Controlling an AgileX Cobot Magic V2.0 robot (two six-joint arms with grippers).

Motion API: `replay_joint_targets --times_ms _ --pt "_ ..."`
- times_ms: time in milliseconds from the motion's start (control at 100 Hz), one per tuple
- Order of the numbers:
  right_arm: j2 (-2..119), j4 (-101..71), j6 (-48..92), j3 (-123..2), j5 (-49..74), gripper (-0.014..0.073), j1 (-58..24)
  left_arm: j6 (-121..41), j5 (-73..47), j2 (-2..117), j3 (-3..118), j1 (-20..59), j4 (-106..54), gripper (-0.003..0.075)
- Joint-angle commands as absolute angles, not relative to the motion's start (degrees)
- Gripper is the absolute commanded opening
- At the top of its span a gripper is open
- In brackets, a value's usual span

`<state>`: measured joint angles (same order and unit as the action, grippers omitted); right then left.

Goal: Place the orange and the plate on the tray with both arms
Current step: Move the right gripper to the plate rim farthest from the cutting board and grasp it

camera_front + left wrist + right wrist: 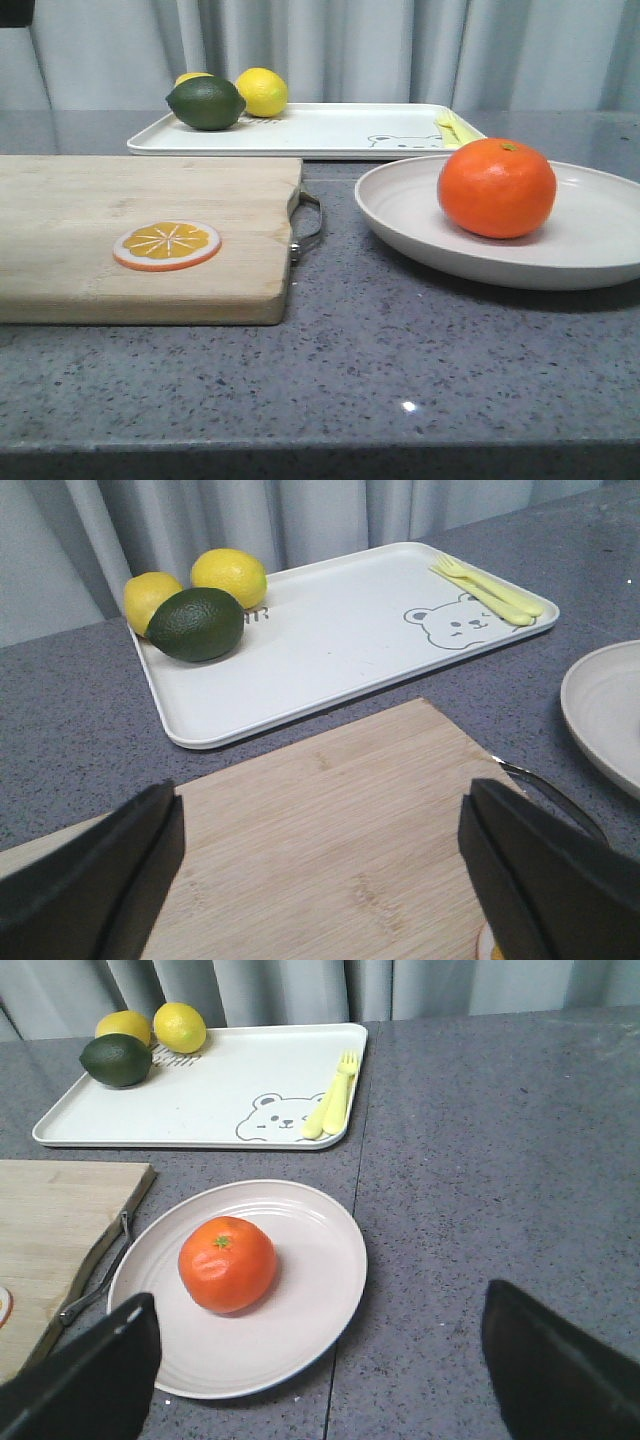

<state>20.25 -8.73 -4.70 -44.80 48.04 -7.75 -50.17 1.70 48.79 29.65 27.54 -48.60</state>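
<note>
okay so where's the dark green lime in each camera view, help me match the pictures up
Front view: the lime sits far left on the tray, in front of two lemons.
Left wrist view: the lime is upper left, at the tray's corner, against the lemons.
Right wrist view: the lime is upper left, on the tray's far-left end.
Shared landmark: the bear drawing on the tray, at the end opposite the lime.

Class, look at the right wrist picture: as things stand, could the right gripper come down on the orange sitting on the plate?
Probably yes. The right gripper is open, and the orange sits uncovered on the plate ahead of it, with nothing between. The cutting board lies off to one side.
</note>
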Motion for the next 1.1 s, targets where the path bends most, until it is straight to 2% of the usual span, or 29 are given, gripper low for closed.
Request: replay_joint_targets --times_ms 0,160,700,1090 --pt "21.8 -10.7 -4.6 -46.0 43.1 0.0644 -7.9 -50.2 4.2 48.0 31.0 27.3 -48.6 0.0548" --pt "27.6 -13.9 -4.6 -46.0 41.6 0.0644 -7.9 -50.2 4.2 48.5 31.0 27.3 -48.6 0.0547" --pt "59.2 -13.9 -4.6 -46.0 25.3 0.0644 -7.9 -50.2 4.2 48.6 31.0 27.3 -48.6 0.0548" --pt "70.4 -13.9 -4.6 -46.0 20.8 0.0644 -7.9 -50.2 4.2 48.6 31.0 27.3 -48.6 0.0547"
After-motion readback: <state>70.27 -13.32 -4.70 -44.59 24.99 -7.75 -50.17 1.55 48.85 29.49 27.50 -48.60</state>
